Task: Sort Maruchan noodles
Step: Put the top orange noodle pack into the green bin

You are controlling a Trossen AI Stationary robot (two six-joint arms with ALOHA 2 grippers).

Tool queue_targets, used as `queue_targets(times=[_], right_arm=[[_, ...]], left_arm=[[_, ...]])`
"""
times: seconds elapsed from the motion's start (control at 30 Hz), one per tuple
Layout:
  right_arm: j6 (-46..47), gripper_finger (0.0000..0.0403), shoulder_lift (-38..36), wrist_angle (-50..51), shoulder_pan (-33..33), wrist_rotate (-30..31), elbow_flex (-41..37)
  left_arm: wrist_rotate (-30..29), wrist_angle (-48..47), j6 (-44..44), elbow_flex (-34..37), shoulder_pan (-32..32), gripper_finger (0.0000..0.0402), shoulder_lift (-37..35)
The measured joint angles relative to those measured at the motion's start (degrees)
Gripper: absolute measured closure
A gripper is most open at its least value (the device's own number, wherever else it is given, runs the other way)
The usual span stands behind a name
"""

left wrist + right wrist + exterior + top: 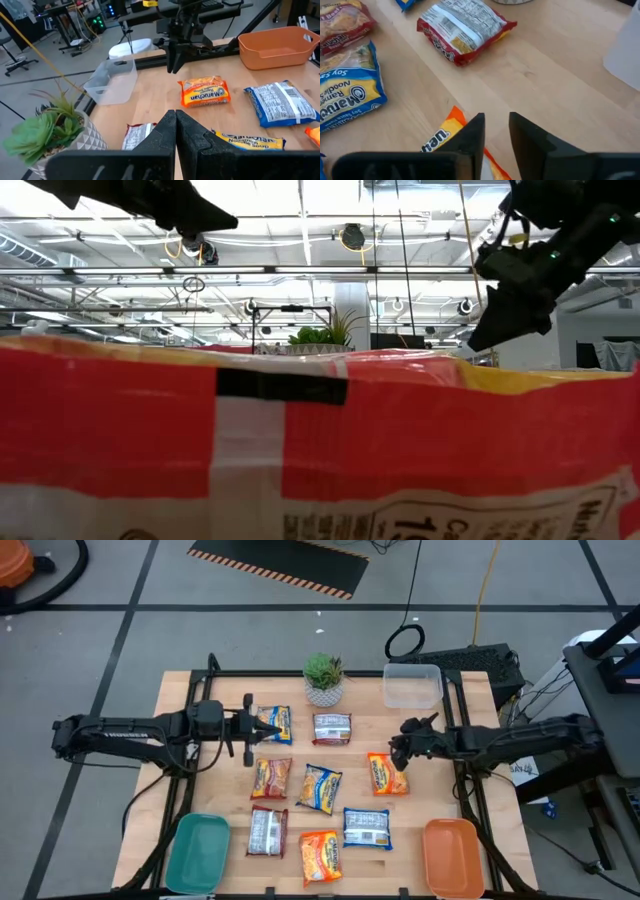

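Several Maruchan packets lie flat on the table between the arms. They include an orange packet (387, 772), a dark red one with a white label (332, 727) and a yellow-and-blue one (272, 723). My right gripper (496, 127) hangs just above the far end of the orange packet (439, 142), its fingers a narrow gap apart and clear of it. In the left wrist view it (176, 60) stands above that packet (203, 92). My left gripper (175, 127) is shut and hovers over the yellow-and-blue packet, left of the dark red one (136, 137).
A teal tray (198, 850) sits at the near left corner and an orange tray (453, 855) at the near right. A potted plant (323, 678) and a clear tub (412, 685) stand at the far edge. One packet (320, 450) fills the low view.
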State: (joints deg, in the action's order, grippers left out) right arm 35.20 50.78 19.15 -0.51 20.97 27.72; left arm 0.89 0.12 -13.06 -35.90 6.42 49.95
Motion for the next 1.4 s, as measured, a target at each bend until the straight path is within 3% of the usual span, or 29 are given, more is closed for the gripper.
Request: queue_targets(times=[0.43, 0.8, 0.93, 1.03, 1.23, 1.4], right_arm=[[16.76, 0.0275, 0.68, 12.4, -1.07, -1.68, 0.24], [22.43, 0.0275, 0.66, 12.28, -2.54, -2.13, -1.0], [24.9, 0.0275, 0.66, 12.22, -2.56, -5.14, -3.22], [25.63, 0.0275, 0.68, 10.56, -2.82, -6.87, -4.8], [22.85, 0.0275, 0.66, -2.38, -4.72, -11.31, -9.77], [24.32, 0.0275, 0.64, -5.07, -5.55, -14.55, -13.62]], left_arm=[[0.02, 0.02, 1.5, 0.0, -0.07, 0.0396, 0.0], [0.02, 0.04, 1.77, 0.0, -0.07, 0.0396, 0.0], [0.0, 0.04, 1.49, 0.0, -0.07, 0.0396, 0.0], [0.0, 0.17, 1.15, 0.0, -0.07, 0.0396, 0.0], [-0.01, 1.69, -0.41, 0.0, -0.07, 0.0396, 0.0], [0.0, 3.57, -0.37, 0.02, -0.07, 0.0396, -0.02]])
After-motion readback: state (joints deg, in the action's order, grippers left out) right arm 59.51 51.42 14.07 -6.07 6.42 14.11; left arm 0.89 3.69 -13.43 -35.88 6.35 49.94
